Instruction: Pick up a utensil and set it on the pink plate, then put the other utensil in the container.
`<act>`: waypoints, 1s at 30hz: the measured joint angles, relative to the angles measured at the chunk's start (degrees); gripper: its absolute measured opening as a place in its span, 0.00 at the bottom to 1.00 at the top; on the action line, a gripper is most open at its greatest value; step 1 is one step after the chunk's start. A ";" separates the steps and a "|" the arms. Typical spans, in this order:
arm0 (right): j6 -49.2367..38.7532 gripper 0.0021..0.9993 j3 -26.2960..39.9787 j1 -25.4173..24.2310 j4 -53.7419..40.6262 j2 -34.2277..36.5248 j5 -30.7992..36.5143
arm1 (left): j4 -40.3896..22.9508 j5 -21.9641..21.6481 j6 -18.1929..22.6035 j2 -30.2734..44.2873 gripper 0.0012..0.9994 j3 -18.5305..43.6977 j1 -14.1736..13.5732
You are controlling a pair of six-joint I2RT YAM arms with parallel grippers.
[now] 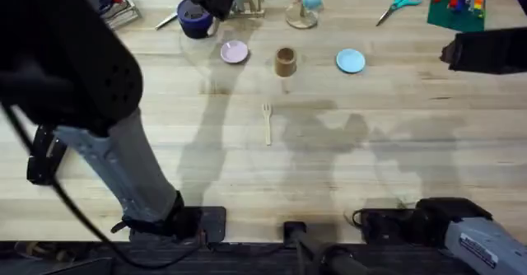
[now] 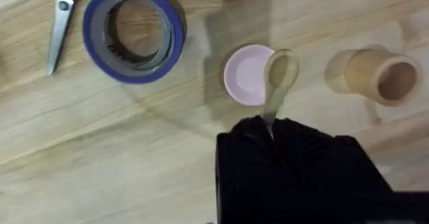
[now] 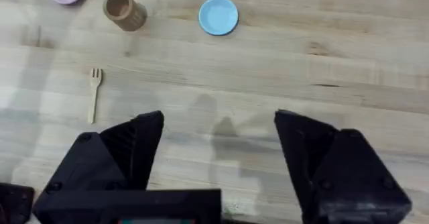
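Gripping the spoon [image 2: 280, 76] by its handle, our left gripper [image 2: 268, 127] hangs over the pink plate [image 2: 245, 75]; our right gripper [image 3: 218, 150] gapes empty; fork [image 1: 267, 122] lies before the brown cup [image 1: 285, 61].

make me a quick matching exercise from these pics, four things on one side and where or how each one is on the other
Things:
1. spoon
2. fork
3. brown cup
4. right gripper

States:
A. standing between the pink plate and the light-blue plate
B. open, hovering above bare table
C. held in the left gripper, over the pink plate's edge
D. lying flat on the table, nearer the arm bases than the cup

Pairs: 1-C, 2-D, 3-A, 4-B
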 joint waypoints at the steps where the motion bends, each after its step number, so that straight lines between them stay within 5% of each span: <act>1: 0.00 1.00 0.00 0.00 0.00 0.00 0.00 | 0.41 0.00 0.00 0.82 0.04 0.00 0.00; 30: 0.00 1.00 0.00 0.00 0.70 0.00 0.00 | 4.35 1.46 -0.48 15.96 0.04 0.12 -0.07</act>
